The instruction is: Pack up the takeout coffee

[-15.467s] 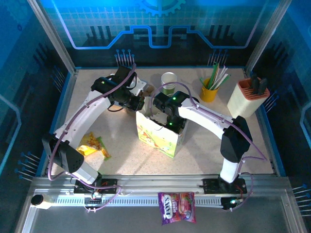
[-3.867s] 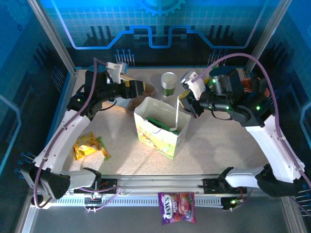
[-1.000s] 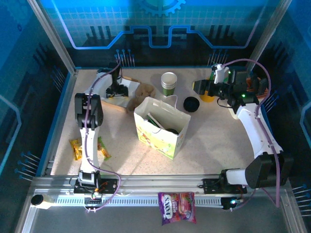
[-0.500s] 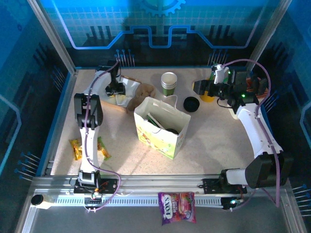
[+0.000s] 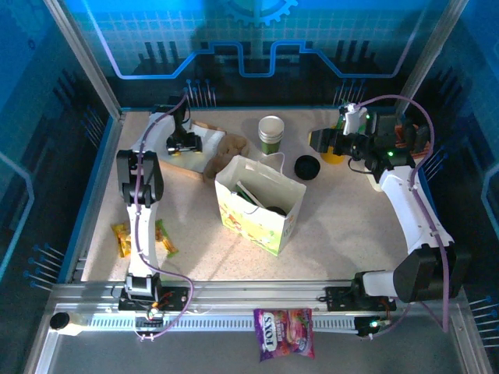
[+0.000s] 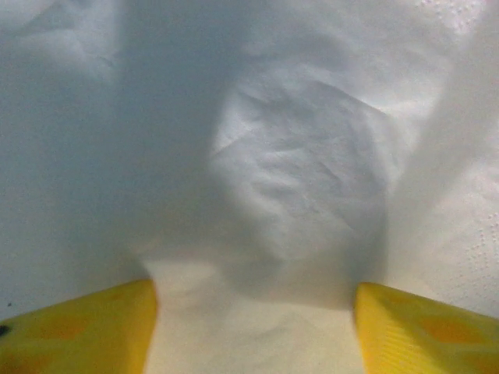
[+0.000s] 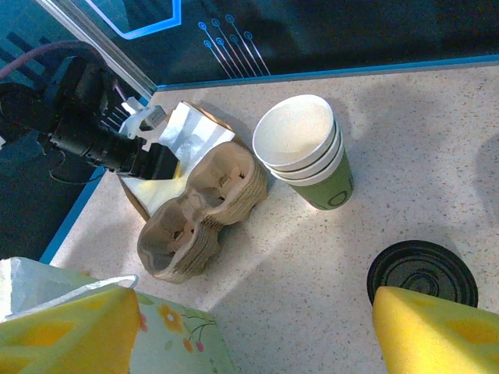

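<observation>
A stack of lidless paper cups (image 5: 271, 132) (image 7: 306, 153), white above and green below, stands at the back centre. One round black lid (image 5: 306, 166) (image 7: 422, 273) lies flat on the table to its right. The flower-printed bag (image 5: 257, 204) (image 7: 168, 343) stands open in the middle, with a dark round shape in its mouth that I cannot identify. My right gripper (image 5: 318, 140) (image 7: 249, 335) hovers open right of the cups, nothing between its yellow pads. My left gripper (image 5: 187, 142) (image 6: 253, 331) is at the back left, fingers (image 6: 78, 327) spread wide on crumpled white napkin paper (image 6: 296, 179).
A stack of brown pulp cup carriers (image 5: 231, 146) (image 7: 204, 210) lies between the napkin tray (image 5: 204, 160) and the cups. The yellow cup of straws (image 5: 335, 153) stands behind my right gripper. Snack packets (image 5: 123, 235) lie at the left, a candy bag (image 5: 283, 333) on the front rail.
The left gripper has moved across and down to the napkins, and the paper under it has been ruffled. The right arm has moved and risen; the cups, lid and bag have not moved.
</observation>
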Tool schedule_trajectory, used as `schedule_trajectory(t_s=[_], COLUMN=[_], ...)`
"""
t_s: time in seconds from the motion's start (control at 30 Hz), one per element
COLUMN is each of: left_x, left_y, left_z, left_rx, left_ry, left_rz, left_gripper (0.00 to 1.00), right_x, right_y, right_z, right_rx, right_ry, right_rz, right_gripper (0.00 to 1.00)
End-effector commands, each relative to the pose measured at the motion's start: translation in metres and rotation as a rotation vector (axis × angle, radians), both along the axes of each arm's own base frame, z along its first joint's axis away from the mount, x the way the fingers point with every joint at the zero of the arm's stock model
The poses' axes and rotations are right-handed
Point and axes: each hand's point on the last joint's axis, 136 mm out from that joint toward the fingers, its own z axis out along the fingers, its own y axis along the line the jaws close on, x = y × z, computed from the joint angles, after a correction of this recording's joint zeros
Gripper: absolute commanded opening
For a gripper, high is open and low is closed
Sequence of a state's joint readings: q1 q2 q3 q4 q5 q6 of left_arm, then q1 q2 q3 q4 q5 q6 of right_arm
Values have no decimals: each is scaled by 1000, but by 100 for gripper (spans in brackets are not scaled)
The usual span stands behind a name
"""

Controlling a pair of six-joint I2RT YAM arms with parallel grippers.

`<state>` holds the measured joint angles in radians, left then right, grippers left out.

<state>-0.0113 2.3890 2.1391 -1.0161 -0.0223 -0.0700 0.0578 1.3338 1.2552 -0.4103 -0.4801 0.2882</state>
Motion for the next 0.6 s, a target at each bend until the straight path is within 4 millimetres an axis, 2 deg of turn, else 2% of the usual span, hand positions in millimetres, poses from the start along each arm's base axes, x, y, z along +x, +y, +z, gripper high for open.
schedule_trajectory(t_s=[0.0,0.07,0.23,0.37,0.57], left_x=[-1,-2,-8,-11,-7], left_y=[-7,-6,-4,-3,-3], left_z=[-1,-7,-24,-31,-22], left_rx=[5,24,39,33,17], left_ry=[10,23,71,95,76], left_rz=[-36,-40,-43,-44,-36], left_gripper=[77,79,79,69,56], right_x=[-1,-1,-1,0,0], right_y=[0,0,0,0,0], right_z=[-12,-13,-14,-17,-19], right_rx=[9,9,2,3,3], right_ry=[33,36,37,45,54], right_rz=[13,14,15,18,20], right_gripper=[79,79,80,80,80])
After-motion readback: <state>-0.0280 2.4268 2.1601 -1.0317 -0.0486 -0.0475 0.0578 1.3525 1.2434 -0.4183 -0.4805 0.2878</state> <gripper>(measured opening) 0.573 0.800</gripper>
